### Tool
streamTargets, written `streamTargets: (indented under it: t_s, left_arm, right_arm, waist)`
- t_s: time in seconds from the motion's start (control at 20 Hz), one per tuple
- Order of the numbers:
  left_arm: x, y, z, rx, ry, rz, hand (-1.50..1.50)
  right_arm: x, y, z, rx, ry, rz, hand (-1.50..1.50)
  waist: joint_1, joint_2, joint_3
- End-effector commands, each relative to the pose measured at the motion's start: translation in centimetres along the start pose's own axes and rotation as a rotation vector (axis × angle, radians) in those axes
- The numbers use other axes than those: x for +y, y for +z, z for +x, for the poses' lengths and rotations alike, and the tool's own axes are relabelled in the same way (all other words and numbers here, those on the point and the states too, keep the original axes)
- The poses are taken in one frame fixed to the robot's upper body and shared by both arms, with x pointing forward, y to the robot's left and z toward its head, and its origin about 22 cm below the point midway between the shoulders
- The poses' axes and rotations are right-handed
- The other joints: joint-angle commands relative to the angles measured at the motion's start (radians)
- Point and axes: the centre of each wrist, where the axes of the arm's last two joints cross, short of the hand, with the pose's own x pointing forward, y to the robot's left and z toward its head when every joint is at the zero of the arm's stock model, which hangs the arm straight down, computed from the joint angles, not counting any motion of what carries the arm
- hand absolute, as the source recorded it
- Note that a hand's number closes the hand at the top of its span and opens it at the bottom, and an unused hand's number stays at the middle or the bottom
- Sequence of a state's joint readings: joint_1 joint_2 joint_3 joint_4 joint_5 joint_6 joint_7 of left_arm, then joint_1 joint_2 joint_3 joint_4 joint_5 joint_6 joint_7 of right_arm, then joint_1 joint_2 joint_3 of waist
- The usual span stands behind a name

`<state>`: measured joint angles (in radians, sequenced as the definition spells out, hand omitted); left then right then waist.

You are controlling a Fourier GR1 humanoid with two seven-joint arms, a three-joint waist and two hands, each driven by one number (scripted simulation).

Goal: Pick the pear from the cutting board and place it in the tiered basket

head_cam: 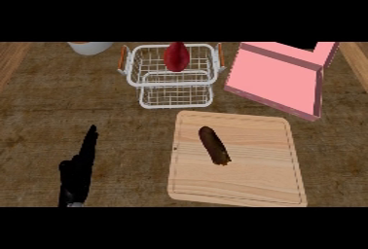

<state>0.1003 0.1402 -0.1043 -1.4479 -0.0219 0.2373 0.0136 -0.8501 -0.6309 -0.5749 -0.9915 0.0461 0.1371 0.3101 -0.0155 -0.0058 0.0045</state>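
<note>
Looking down in the head view, the left hand [78, 170] is resting at the lower left of the frame on the tabletop [50, 112], fingers straight and pressed together, holding nothing; the right hand is not showing. A dark red pear [176, 56] is sitting inside the white tiered basket [147, 80] at the upper centre, so the placing step is looking finished. A dark brown elongated item [214, 145] is lying on the cutting board [248, 180] at lower right, beside a pink box [284, 80]. Nothing further seems called for beyond keeping the hand clear.
</note>
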Motion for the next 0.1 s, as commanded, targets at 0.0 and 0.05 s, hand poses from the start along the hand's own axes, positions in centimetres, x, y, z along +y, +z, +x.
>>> streamTargets:
  t_s: [0.0, 0.05]
  left_arm:
    - [-0.9, 0.8, -2.0, 0.044, -0.008, -0.022, 0.00]
    - [2.0, -0.9, 0.3, 0.054, 0.010, -0.017, 0.00]
  right_arm:
    - [-6.7, 1.7, -1.5, -0.027, -0.014, 0.046, -1.50]
    - [-7.7, 1.9, -0.7, -0.024, -0.007, 0.060, -1.50]
  waist:
    - [0.004, 0.005, -0.004]
    - [0.006, 0.005, -0.004]
